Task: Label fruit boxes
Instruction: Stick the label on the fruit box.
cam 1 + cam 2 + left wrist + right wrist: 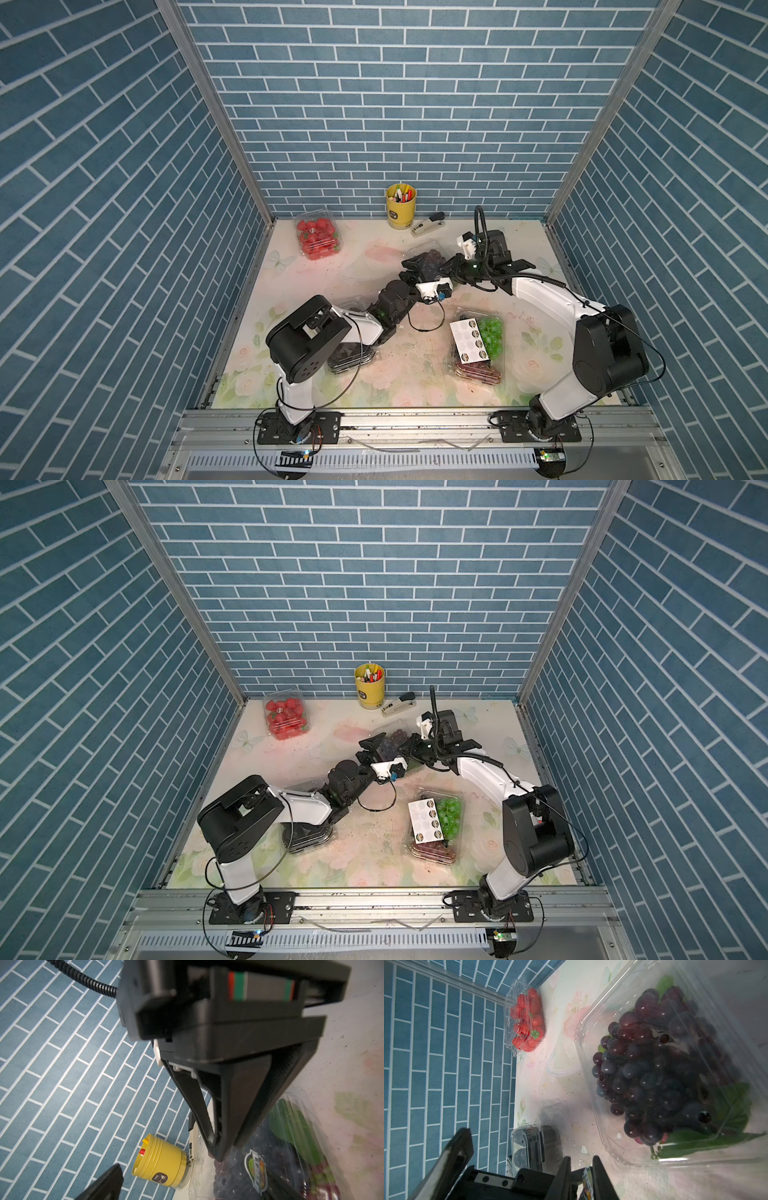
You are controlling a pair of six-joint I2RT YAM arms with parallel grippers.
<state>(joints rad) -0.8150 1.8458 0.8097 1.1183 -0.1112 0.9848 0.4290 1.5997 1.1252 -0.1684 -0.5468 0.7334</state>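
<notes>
- Right wrist view: the right end effector (581, 1160) has its jaws a narrow gap apart, with a small coloured label (587, 1176) in the gap. Pinched or freed, I cannot tell.
- Left end effector (417, 269) is spread wide over the grape box (434, 252).
- Grape box sits just past the tabletop (324, 274) centre toward 1 o'clock, where both end effectors meet.
- Outward: strawberry box (316, 237) at 11 o'clock, mixed box (478, 365) at 5 o'clock under the sticker sheet (468, 338), black-fruit box (349, 359) at 7 o'clock beneath the left arm (361, 328).
- Handling, as I judge it: thin clear shells, light, slick and springy. Lids dent and fruit bruises. Steady a box by its stiffer rim or corners, and press labels gently on the flat lid.
</notes>
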